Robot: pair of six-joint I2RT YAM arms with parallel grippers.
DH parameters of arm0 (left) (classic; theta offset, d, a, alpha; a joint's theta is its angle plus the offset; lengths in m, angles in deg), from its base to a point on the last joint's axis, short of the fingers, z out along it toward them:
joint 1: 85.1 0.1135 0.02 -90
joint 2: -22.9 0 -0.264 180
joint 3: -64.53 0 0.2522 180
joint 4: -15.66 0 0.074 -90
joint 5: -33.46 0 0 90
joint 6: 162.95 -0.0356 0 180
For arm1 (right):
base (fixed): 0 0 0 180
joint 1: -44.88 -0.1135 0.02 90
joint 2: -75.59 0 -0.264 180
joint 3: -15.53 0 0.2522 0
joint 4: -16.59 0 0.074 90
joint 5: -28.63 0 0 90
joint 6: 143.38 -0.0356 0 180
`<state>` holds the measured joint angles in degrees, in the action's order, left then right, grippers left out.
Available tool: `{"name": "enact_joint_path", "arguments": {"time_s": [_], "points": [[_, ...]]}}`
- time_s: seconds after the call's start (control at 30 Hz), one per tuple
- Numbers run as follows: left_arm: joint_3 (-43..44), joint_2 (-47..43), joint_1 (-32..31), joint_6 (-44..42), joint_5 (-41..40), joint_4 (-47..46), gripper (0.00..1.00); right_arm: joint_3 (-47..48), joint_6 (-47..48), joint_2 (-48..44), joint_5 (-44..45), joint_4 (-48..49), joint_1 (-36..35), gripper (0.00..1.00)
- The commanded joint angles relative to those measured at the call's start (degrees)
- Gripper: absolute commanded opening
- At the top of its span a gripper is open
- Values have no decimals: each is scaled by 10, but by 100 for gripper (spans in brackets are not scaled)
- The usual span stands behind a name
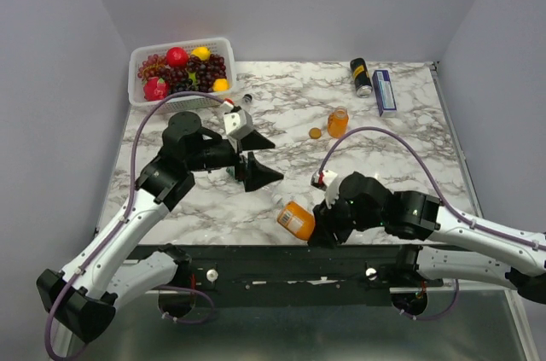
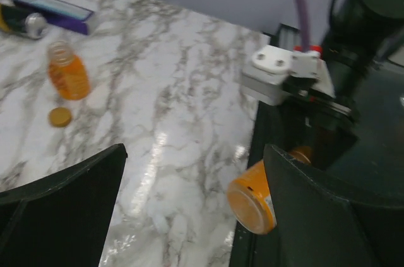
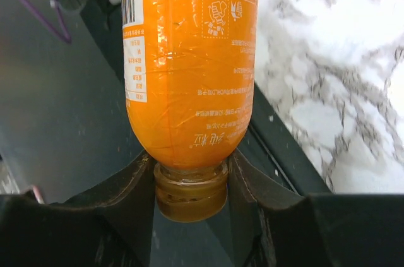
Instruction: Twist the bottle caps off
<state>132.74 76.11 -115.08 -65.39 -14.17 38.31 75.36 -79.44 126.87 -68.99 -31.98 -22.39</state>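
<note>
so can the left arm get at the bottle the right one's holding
Probably yes. The left end effector is open, nothing lies between it and the bottle, and the base sticks out free of the right end effector gripping its neck.

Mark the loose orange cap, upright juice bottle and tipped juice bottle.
loose orange cap [image 1: 315,132]: top view, its centre.
upright juice bottle [image 1: 338,125]: top view, its body.
tipped juice bottle [image 3: 189,59]: right wrist view, its label.

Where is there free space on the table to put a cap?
Bare marble lies between the fruit basket and the black can, and right of the open juice bottle below the blue box. The near edge is crowded: right hand gripping a second bottle, left hand beside it.
</note>
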Motion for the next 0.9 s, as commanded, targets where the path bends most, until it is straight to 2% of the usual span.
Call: {"name": "enact_joint_path", "arguments": {"time_s": [0.0,0.07,0.13,0.23,0.37,0.47,0.87], "points": [[23,51,-76,-46,242,39,99,54,54,-8,-121,-161,24,26],[37,73,-104,-72,259,117,99,70,69,-9,-143,-178,33,26],[57,102,-141,-135,236,195,99,82,74,-12,-176,-195,37,25],[69,131,-178,-160,186,240,99,111,84,-12,-206,-215,42,25],[78,160,-202,-171,194,264,99,145,94,-7,-212,-236,46,25],[75,169,-219,-171,159,266,99,167,97,-2,-206,-247,47,25],[63,205,-250,-152,183,232,97,170,108,11,-178,-236,54,25]]}}
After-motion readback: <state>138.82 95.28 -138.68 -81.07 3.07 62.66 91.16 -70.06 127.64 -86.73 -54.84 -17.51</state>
